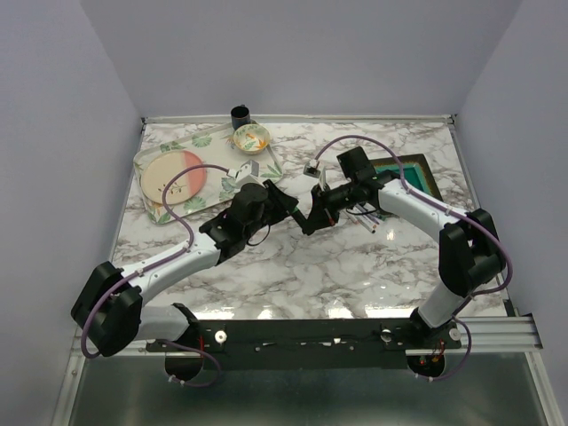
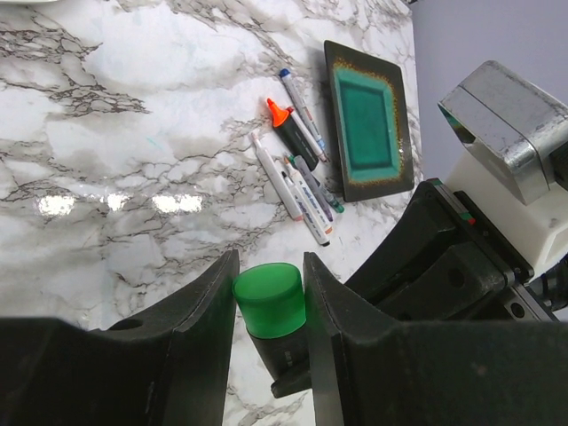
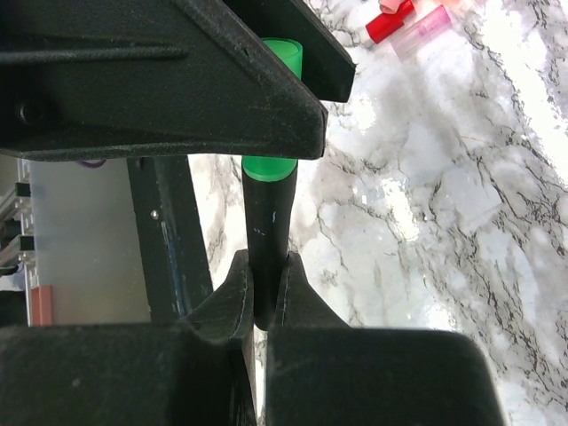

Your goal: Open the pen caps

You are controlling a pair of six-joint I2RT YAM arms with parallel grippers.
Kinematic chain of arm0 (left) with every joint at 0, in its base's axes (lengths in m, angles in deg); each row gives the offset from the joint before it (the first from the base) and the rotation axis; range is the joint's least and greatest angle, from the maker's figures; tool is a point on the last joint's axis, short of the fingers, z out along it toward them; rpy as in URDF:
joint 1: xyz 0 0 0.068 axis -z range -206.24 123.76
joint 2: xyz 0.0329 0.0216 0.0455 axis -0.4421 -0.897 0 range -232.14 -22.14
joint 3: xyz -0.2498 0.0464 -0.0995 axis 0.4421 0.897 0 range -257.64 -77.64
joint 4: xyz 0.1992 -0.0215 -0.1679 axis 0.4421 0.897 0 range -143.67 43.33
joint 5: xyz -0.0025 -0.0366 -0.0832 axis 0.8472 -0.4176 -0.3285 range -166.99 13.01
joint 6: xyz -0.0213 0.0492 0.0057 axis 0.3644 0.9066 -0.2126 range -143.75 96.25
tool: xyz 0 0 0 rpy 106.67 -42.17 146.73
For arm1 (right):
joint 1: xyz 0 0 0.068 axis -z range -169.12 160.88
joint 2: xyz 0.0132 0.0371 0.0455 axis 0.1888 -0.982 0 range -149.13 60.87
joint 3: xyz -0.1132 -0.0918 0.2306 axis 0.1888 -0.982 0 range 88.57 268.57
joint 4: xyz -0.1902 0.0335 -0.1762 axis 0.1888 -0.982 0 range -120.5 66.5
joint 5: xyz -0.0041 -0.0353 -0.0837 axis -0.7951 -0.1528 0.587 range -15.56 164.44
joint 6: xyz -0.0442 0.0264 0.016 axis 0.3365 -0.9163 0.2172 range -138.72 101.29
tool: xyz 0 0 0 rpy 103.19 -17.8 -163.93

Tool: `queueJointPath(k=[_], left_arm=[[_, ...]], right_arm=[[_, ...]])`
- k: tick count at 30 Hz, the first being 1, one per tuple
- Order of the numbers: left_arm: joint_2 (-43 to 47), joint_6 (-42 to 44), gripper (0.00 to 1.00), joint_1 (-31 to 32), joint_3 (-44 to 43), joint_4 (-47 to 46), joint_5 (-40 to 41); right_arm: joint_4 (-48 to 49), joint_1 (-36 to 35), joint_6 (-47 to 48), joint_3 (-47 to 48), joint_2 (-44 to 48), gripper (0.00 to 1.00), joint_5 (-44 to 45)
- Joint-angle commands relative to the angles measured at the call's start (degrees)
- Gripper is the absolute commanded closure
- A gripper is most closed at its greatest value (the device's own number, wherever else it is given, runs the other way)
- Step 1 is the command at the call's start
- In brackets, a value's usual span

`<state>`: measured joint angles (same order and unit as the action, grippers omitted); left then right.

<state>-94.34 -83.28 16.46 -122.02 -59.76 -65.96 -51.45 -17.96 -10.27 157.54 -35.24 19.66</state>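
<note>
A black highlighter [image 3: 266,226] with a green cap [image 2: 269,299] is held above the table between both arms. My left gripper [image 2: 269,266] is part open around the green cap, one finger on each side. My right gripper [image 3: 266,266] is shut on the black body below the cap [image 3: 269,167]. The cap still sits on the body. In the top view the two grippers [image 1: 297,213] [image 1: 321,211] meet at mid table. Several other pens [image 2: 297,177] lie on the marble, among them an orange-ended highlighter [image 2: 282,120]. Loose red [image 3: 388,25] and pink [image 3: 422,22] caps lie on the table.
A dark plate with a green centre [image 1: 410,177] lies at the right beside the pens [image 1: 368,216]. A leaf-patterned tray [image 1: 151,160] at the back left holds a pink-orange plate [image 1: 173,177]. A small bowl [image 1: 251,138] and a black cup [image 1: 240,115] stand behind it.
</note>
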Motion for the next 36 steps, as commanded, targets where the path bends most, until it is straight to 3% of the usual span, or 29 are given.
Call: queueJointPath(k=[1,15,18,20,21,24,29,36], left_arm=[[-0.66,0.99,0.58,0.37,-2.38,1.87,-3.29],[-2.06,0.9,0.6,0.37,-2.9,2.4,-4.26],[-1.98,1.25,0.71,0.37,-2.9,2.05,-4.78],[-1.89,1.78,0.94,0.37,-3.08,1.96,-4.52],[-1.45,1.96,1.0,0.11,-3.25,2.22,-4.09],[0.04,1.78,1.0,-3.75,-2.73,2.57,-5.04],[2.68,3.36,1.0,-16.22,-2.55,3.53,-10.15],[5.49,6.0,1.0,-22.39,-4.14,8.11,-10.41]], right_arm=[[-0.01,-0.16,0.61,1.43,1.37,0.99,4.77],[0.17,-0.16,0.69,1.52,1.37,0.99,5.74],[0.08,-0.08,0.69,1.61,1.19,0.99,5.83],[-0.09,-0.16,0.87,1.61,1.11,0.99,5.74],[-0.18,-0.16,0.87,1.61,1.11,0.99,5.65],[-0.53,-0.16,1.13,1.61,0.93,0.99,5.3],[-1.41,-0.25,1.57,1.87,0.49,0.99,4.95],[-2.73,-0.86,2.27,2.57,-0.21,0.99,5.56]])
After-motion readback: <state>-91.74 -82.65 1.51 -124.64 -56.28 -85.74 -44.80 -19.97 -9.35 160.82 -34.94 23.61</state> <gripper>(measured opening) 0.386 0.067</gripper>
